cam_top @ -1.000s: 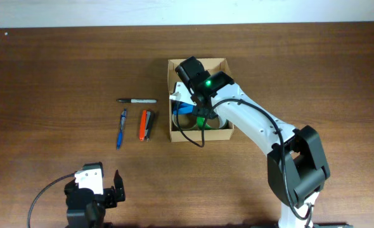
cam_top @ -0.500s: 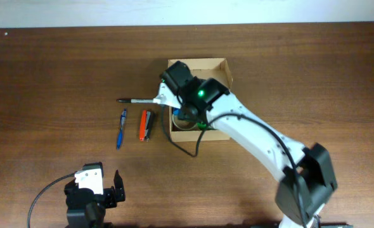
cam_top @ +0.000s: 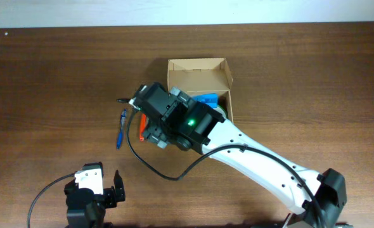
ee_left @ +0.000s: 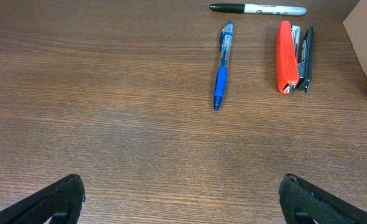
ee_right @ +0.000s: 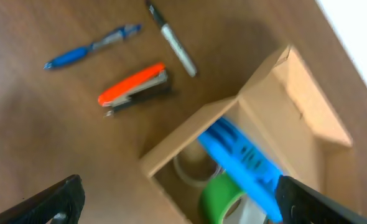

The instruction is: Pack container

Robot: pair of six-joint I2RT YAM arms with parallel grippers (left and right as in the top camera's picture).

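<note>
Right arm [cam_top: 257, 164] stretching far forward and leftward, right gripper [ee_right: 180, 198] hanging with jaws spread wide, left gripper [ee_left: 182, 199] sitting pulled back, jaws likewise gaping.

A robotics lab bench: white robot arm [cam_top: 257, 158] over a wood-grain table [cam_top: 47, 63], pale wall [cam_top: 187, 12] along the top edge, a marker [ee_left: 258, 9], blue pen [ee_left: 221, 65] and orange stapler [ee_left: 287, 57].

Blue pen [ee_left: 221, 68] & orange stapler [ee_left: 287, 57] lay side by side mid-tabletop [ee_left: 109, 124]; black marker [ee_left: 258, 9] lay crosswise just beyond, twd far edge.

Wooden table [ee_left: 109, 155] carries container [cam_top: 196, 76], pen [ee_left: 221, 71], stapler [ee_left: 287, 57], marker [ee_left: 258, 9].
</note>
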